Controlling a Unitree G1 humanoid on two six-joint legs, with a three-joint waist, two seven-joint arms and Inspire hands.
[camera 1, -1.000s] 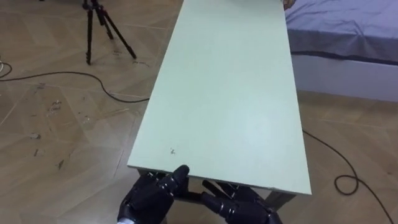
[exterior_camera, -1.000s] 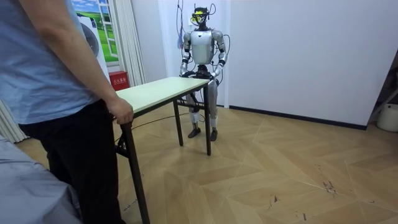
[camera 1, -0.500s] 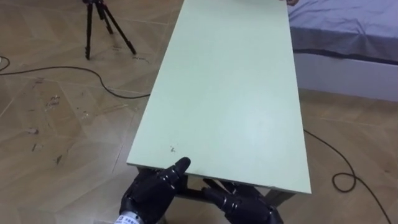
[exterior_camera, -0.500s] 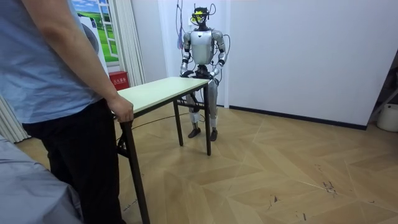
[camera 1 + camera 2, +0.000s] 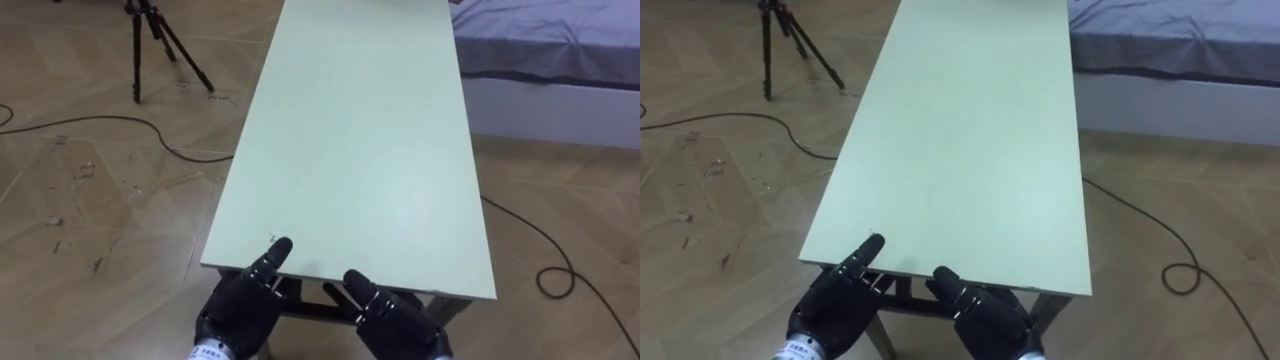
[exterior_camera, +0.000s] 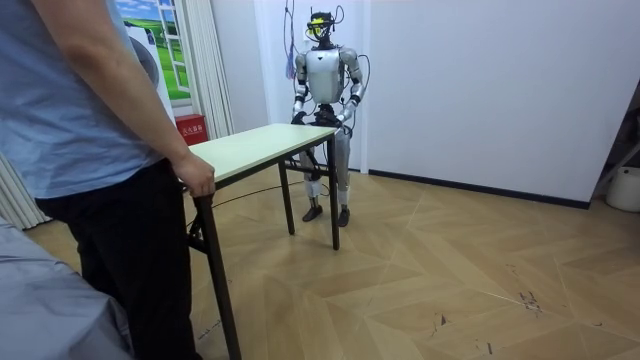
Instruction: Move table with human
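Note:
A long table with a pale green top (image 5: 360, 150) runs away from me. My left hand (image 5: 238, 308) and right hand (image 5: 398, 322) are side by side at its near short edge, dark and partly tucked below the top. In the room view I stand upright at the far end of the table (image 6: 250, 148) with both hands low at its edge. A person in a blue shirt stands at the other end, and the person's hand (image 6: 195, 178) grips that corner.
A black tripod (image 5: 150, 40) stands on the wooden floor at the far left. A black cable (image 5: 100, 125) snakes beside it. A bed with a grey cover (image 5: 560, 50) lies along the table's right side. Another cable (image 5: 555, 275) curls at the right.
Both my hands have come up a little closer to the table's near edge, the right one most. The eye view has shifted slightly. In the room view nothing has moved.

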